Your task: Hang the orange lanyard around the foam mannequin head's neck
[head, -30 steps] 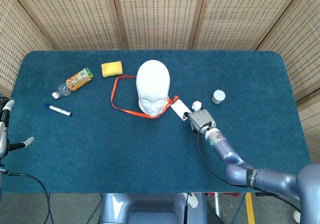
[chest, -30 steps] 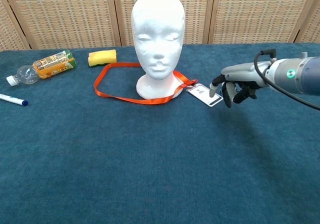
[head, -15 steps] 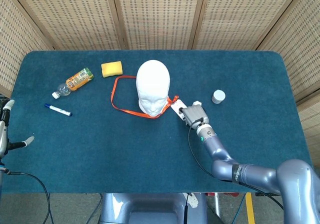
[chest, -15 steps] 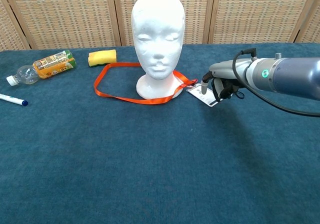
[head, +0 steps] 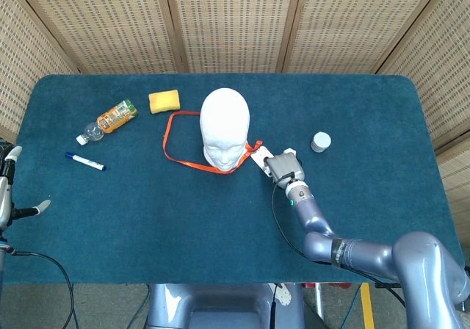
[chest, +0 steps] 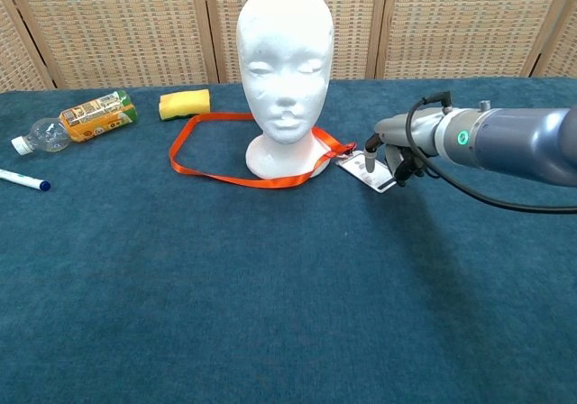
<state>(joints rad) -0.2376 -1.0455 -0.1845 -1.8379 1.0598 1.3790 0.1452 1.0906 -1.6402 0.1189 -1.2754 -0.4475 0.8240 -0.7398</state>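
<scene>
The white foam mannequin head (head: 224,127) (chest: 285,70) stands upright at mid-table. The orange lanyard (head: 170,144) (chest: 206,150) lies flat on the cloth, looped around the head's base and spreading to its left. Its white badge card (head: 261,156) (chest: 365,171) lies to the right of the base. My right hand (head: 283,167) (chest: 395,151) is lowered over the badge with its fingers curled down and a fingertip (chest: 368,162) touching the card; whether it grips the card is unclear. My left hand (head: 9,189) hovers at the table's left edge, fingers apart and holding nothing.
A plastic bottle with an orange label (head: 110,120) (chest: 77,120), a yellow sponge (head: 164,100) (chest: 185,104) and a blue-capped marker (head: 85,161) (chest: 22,181) lie on the left side. A small white jar (head: 320,142) stands right of the hand. Wicker screens stand behind the blue table (head: 220,233).
My right hand has moved left from beside the badge onto it and lowered its fingers to the card. The lanyard, the head and my left hand have not moved.
</scene>
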